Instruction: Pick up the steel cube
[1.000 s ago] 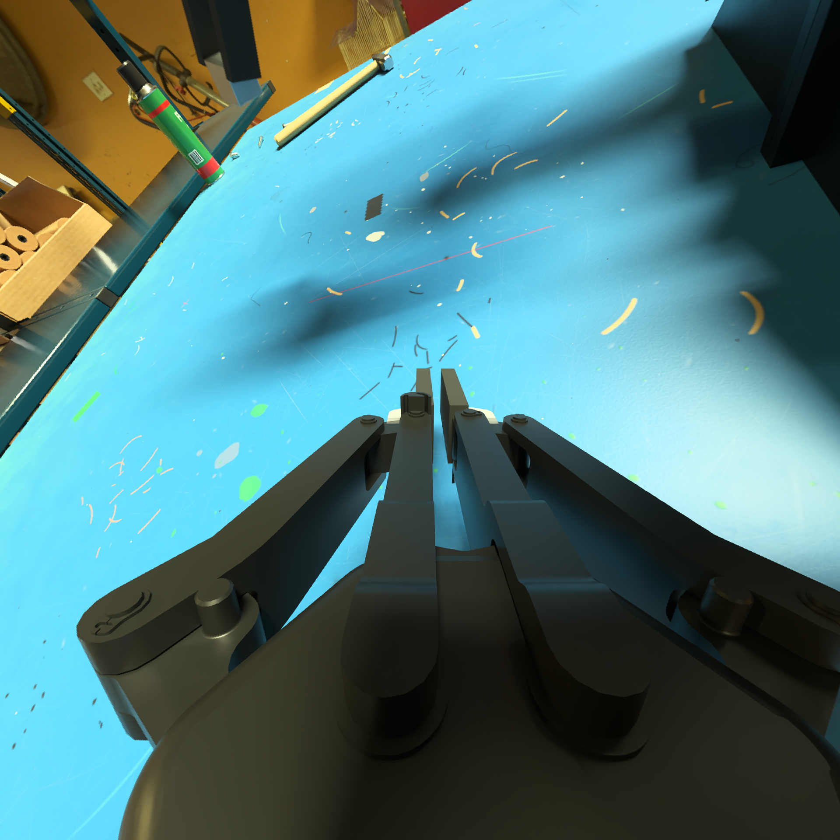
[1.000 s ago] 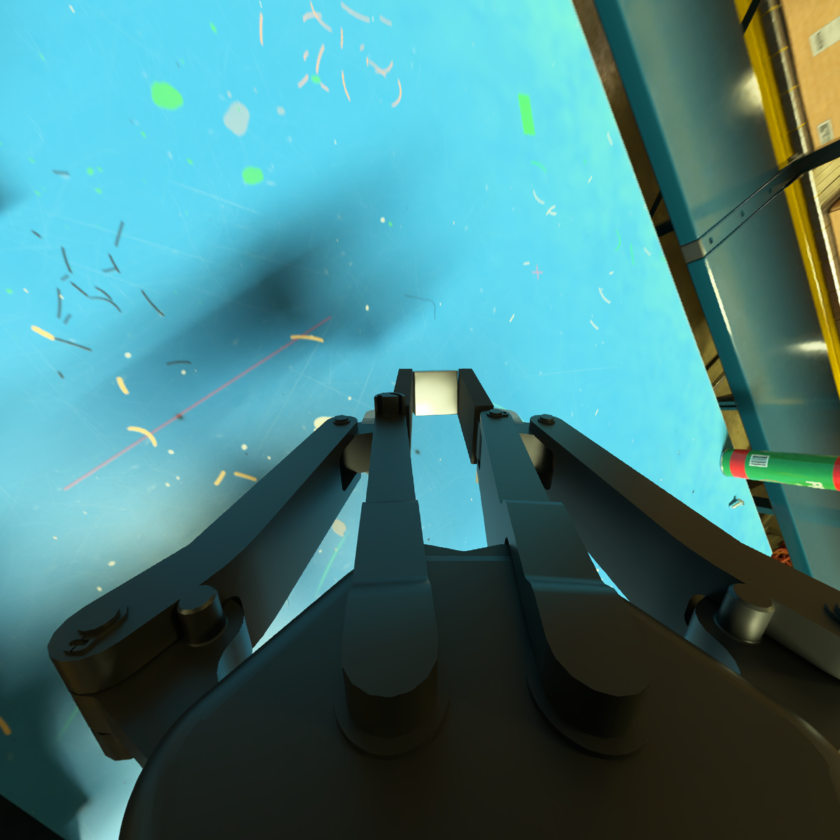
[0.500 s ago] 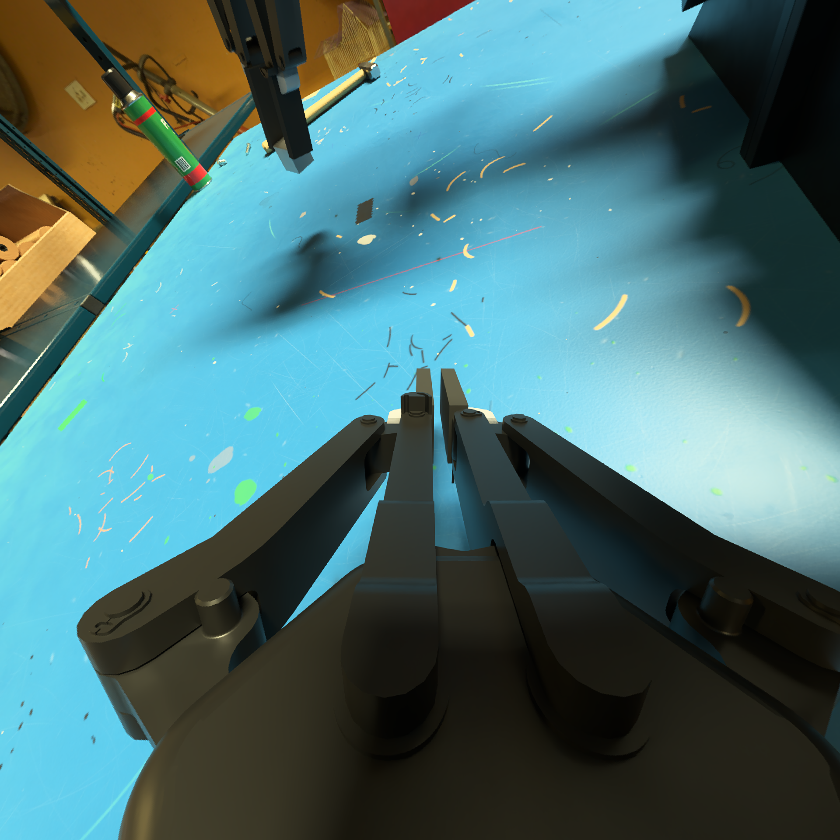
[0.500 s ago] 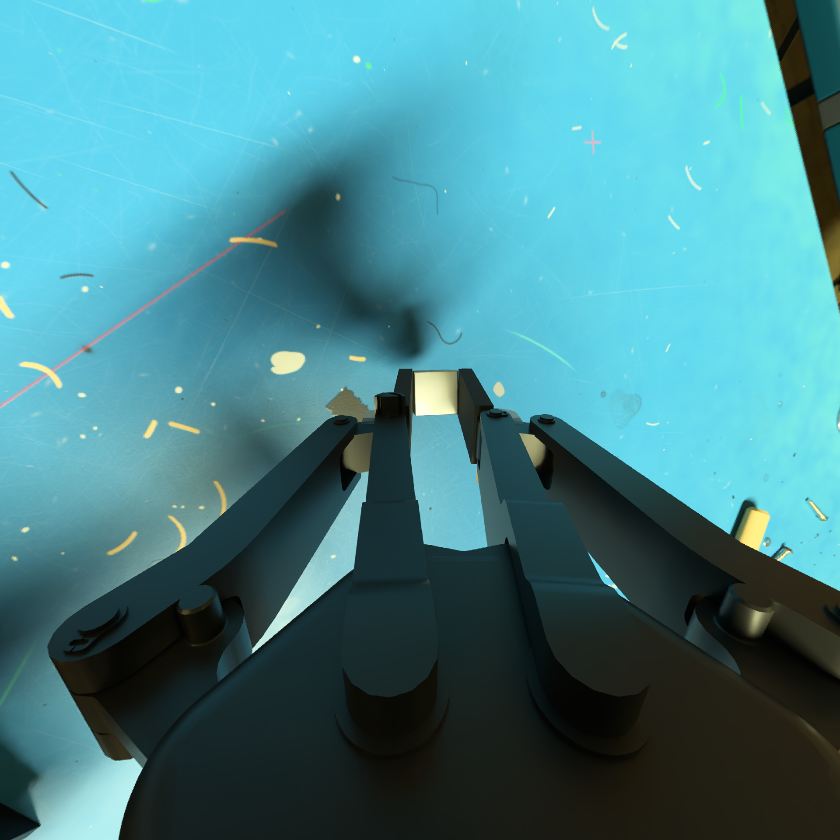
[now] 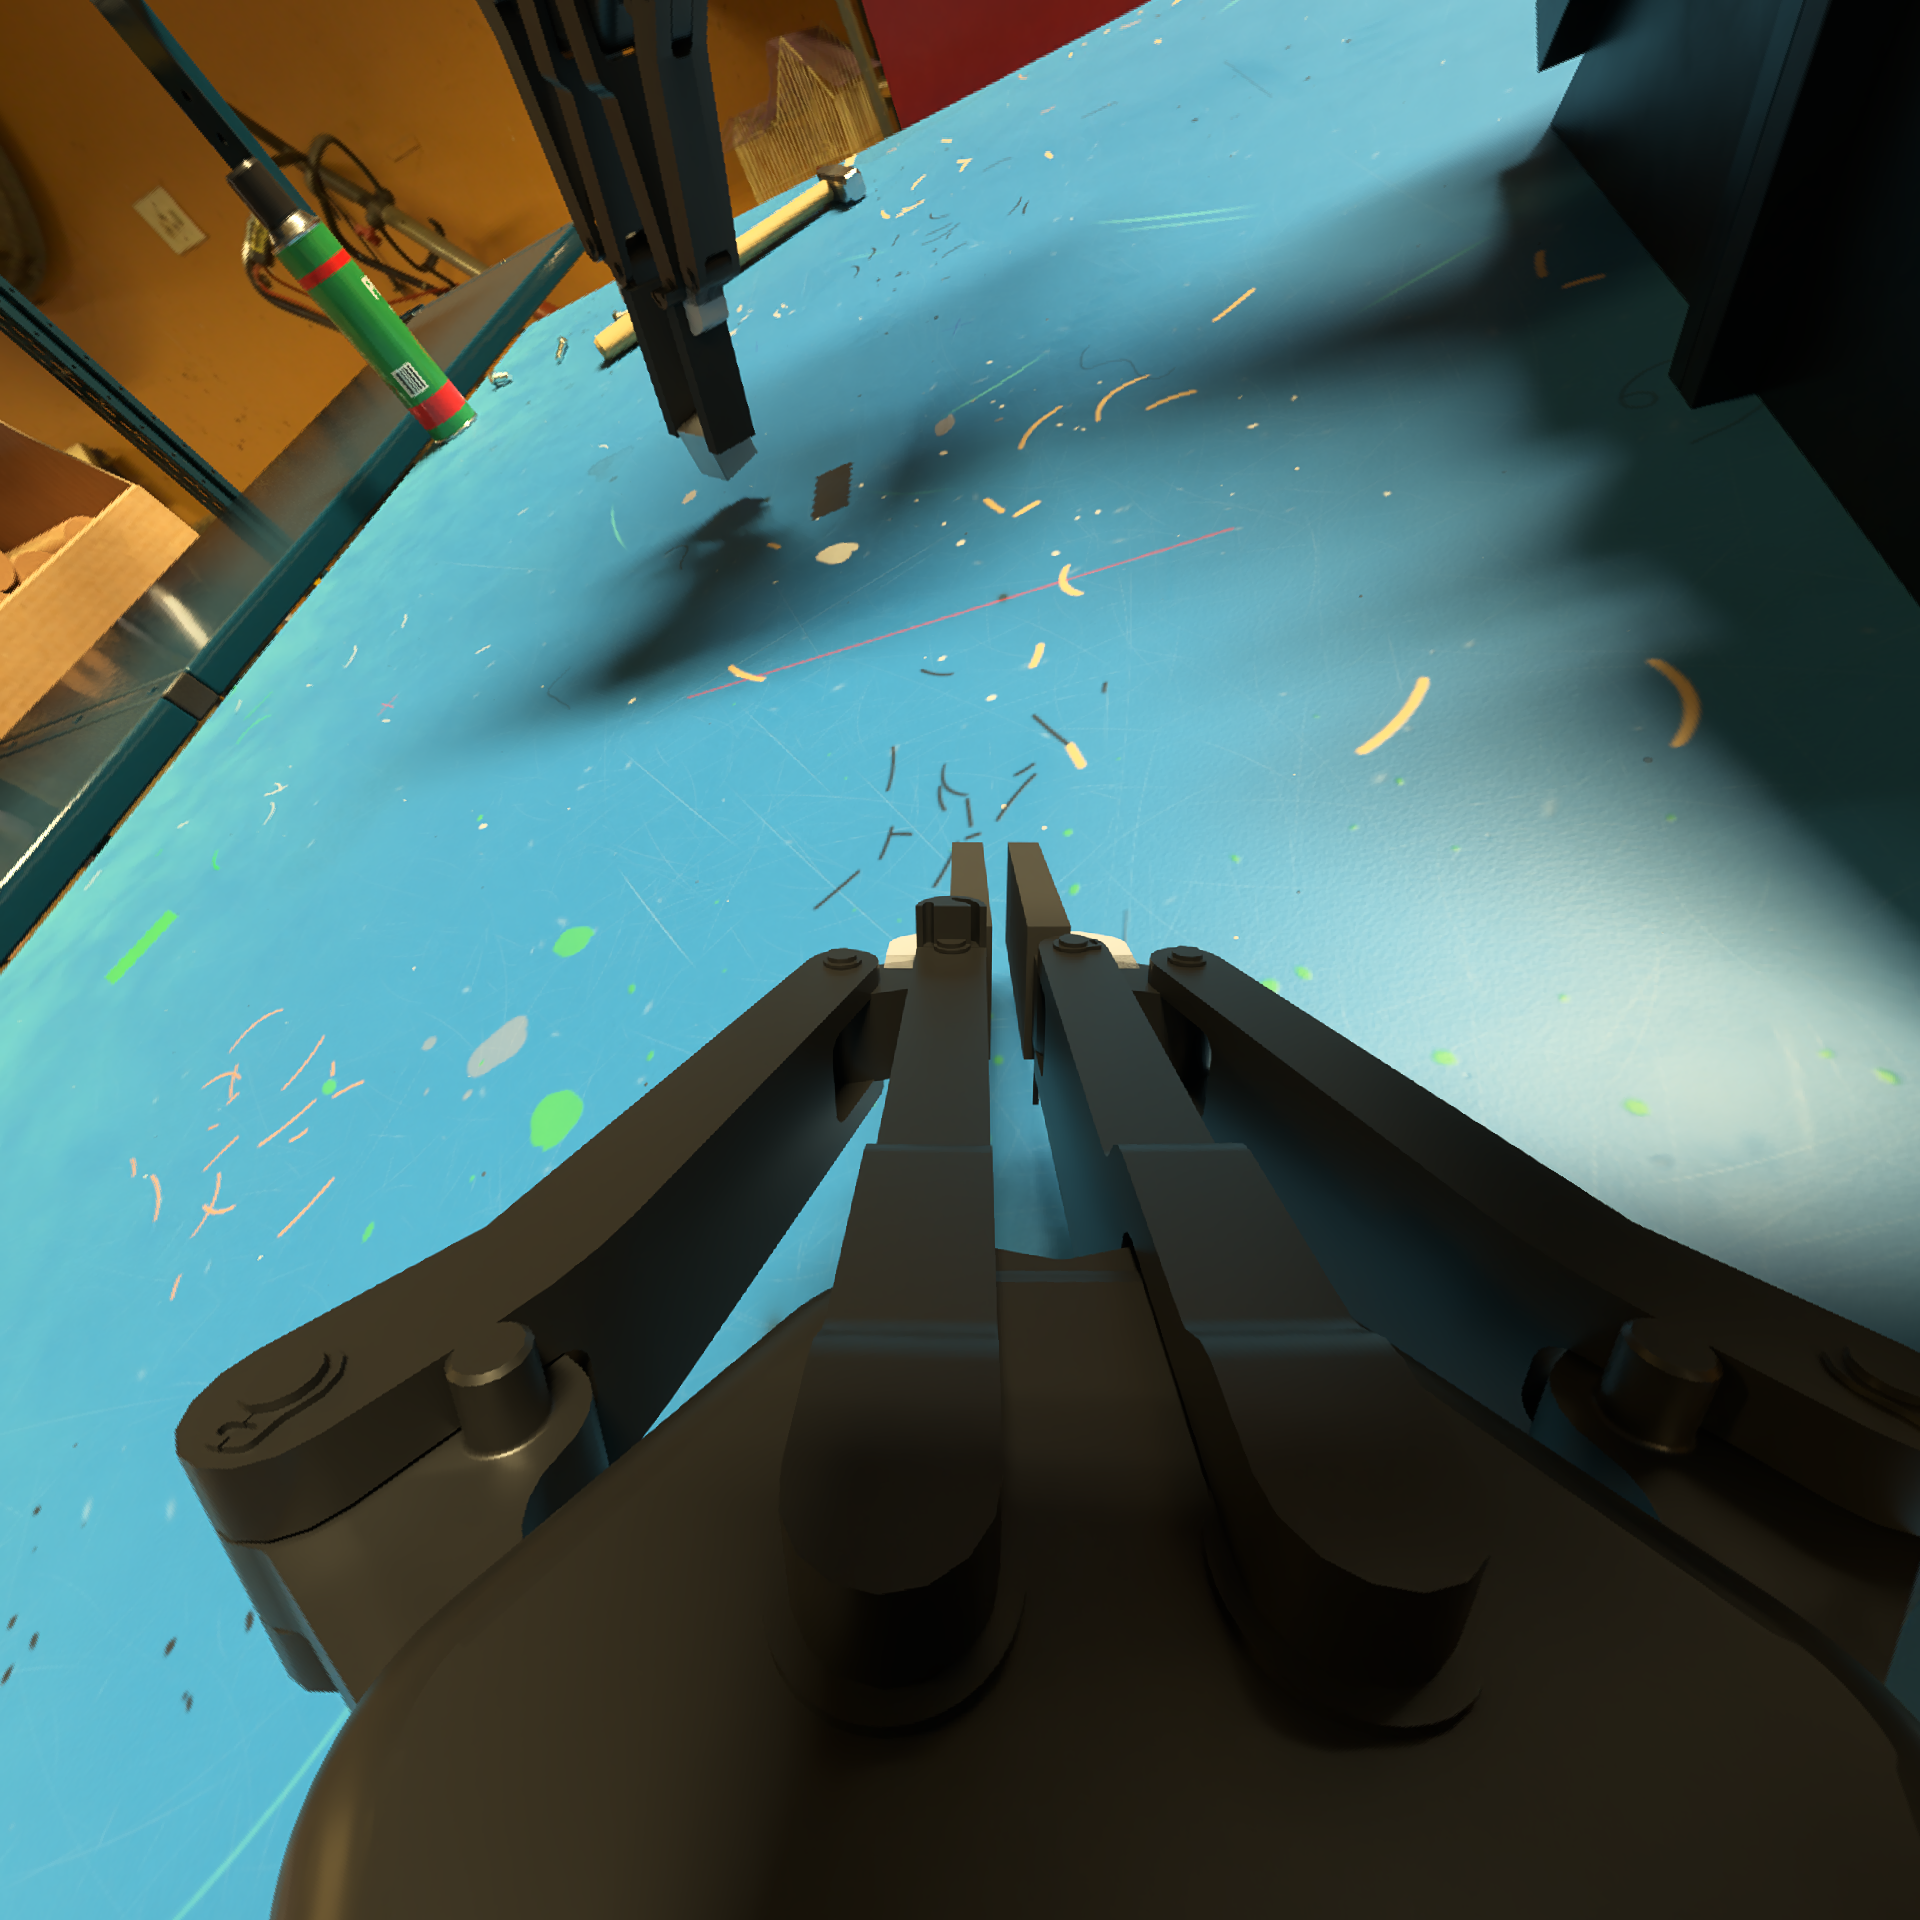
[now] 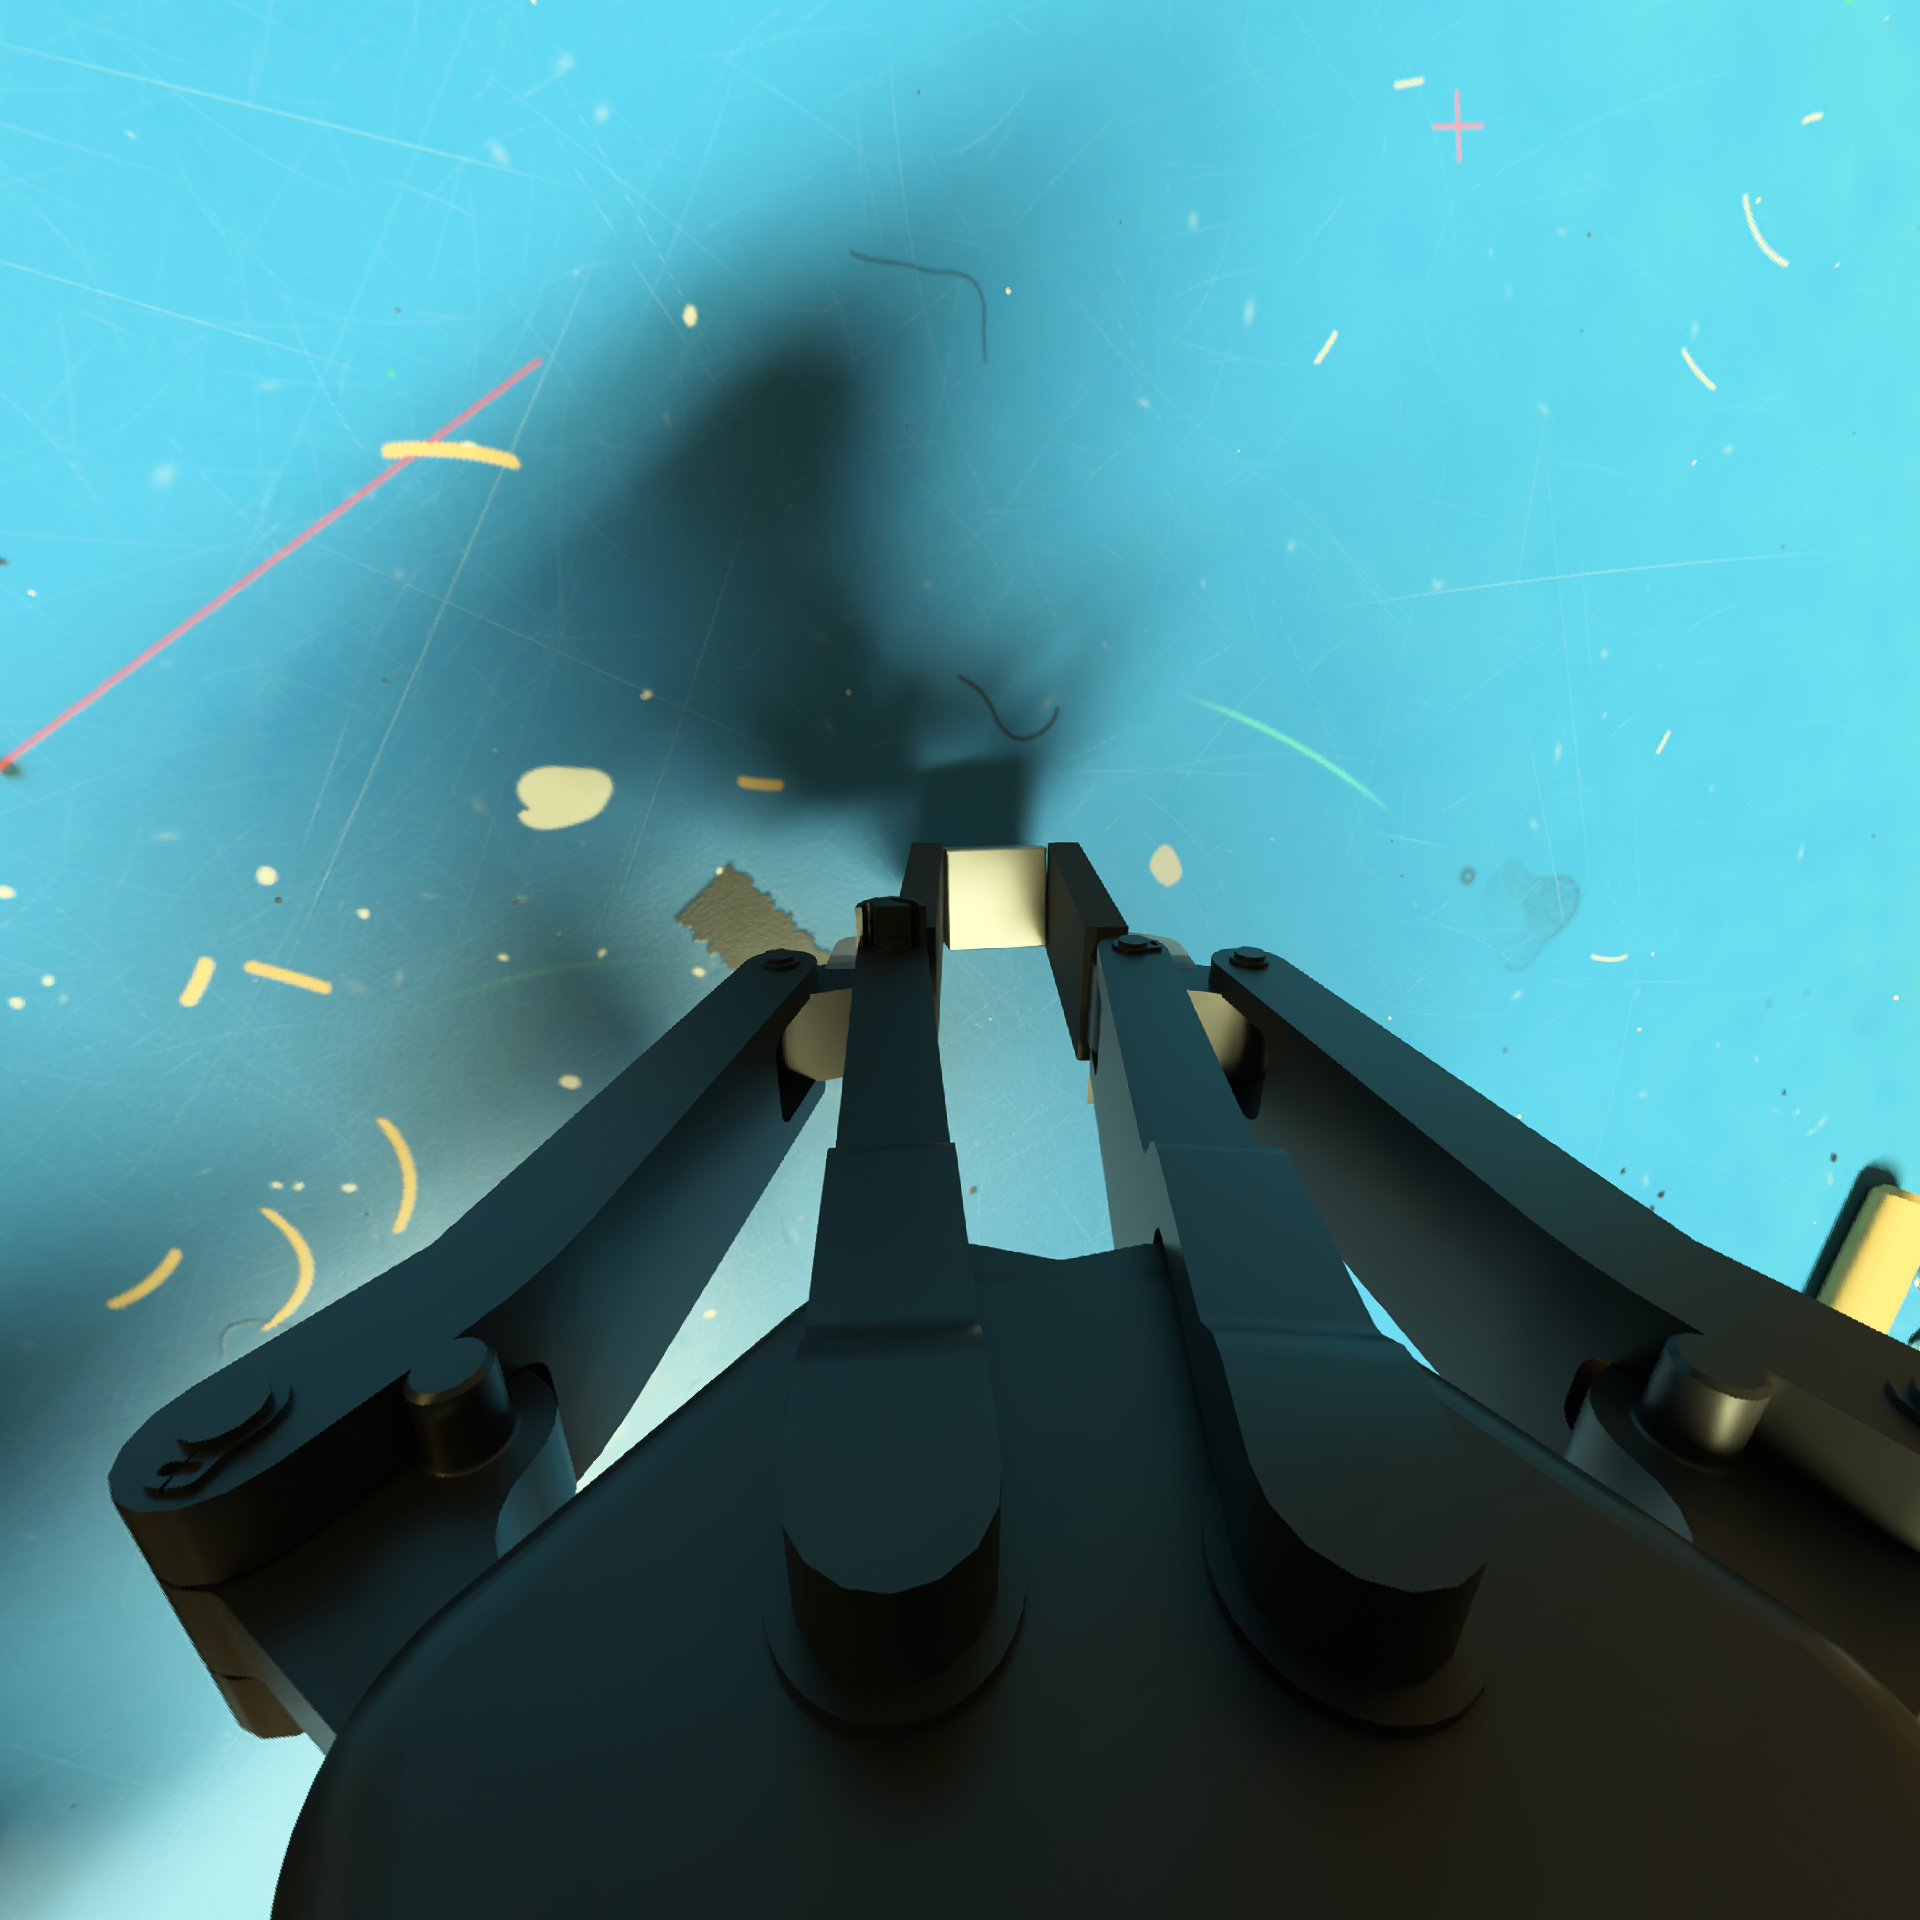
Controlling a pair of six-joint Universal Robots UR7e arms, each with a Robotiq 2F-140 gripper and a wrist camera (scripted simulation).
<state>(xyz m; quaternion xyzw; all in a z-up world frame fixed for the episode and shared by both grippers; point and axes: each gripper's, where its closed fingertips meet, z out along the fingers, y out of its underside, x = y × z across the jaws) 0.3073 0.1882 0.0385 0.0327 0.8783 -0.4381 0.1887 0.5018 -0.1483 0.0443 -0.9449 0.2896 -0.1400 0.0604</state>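
The steel cube (image 6: 994, 899) is a small pale block clamped between the fingertips of my right gripper (image 6: 994, 896), which is shut on it just above the blue table (image 6: 1455, 623); the cube's shadow lies close in front. In the left wrist view the right gripper (image 5: 707, 416) hangs at the far left of the table with the cube (image 5: 727, 457) at its tip, a little above the surface. My left gripper (image 5: 995, 873) is shut and empty, low over the table's middle.
A wooden-handled hammer (image 5: 727, 249) lies at the far edge; its handle end shows in the right wrist view (image 6: 1870, 1257). A green can (image 5: 364, 322) and a cardboard box (image 5: 73, 561) sit beyond the left edge. A dark block (image 5: 1787, 187) stands at the right.
My right gripper, still holding the cube, has come down toward the table and further into the left wrist view. The left gripper has stayed shut and hardly moved.
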